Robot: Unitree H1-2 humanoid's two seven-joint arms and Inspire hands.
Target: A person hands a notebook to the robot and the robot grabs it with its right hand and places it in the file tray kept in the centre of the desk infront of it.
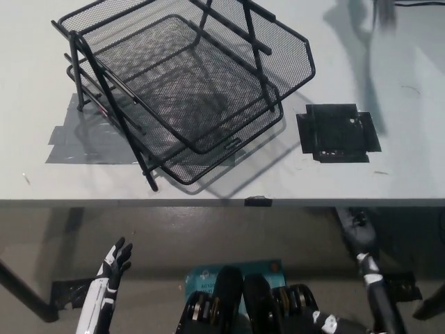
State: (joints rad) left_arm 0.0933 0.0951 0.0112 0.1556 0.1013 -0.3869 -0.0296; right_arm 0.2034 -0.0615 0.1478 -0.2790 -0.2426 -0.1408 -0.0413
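Below the desk's front edge at the lower right, the black right hand [356, 226] hangs with nothing in it, too dark to tell whether its fingers are spread or closed. Opposite it at the lower left, the white left hand [115, 259] rests empty with fingers apart. Beyond both, the black mesh file tray [208, 76] stands on the grey desk [389, 104], with a black tape square [338, 132] just beside its right; no notebook shows.

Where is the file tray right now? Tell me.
In the head view the tray sits on the desk, left of centre and turned at an angle, with grey tape under its left side and a black tape patch to its right.
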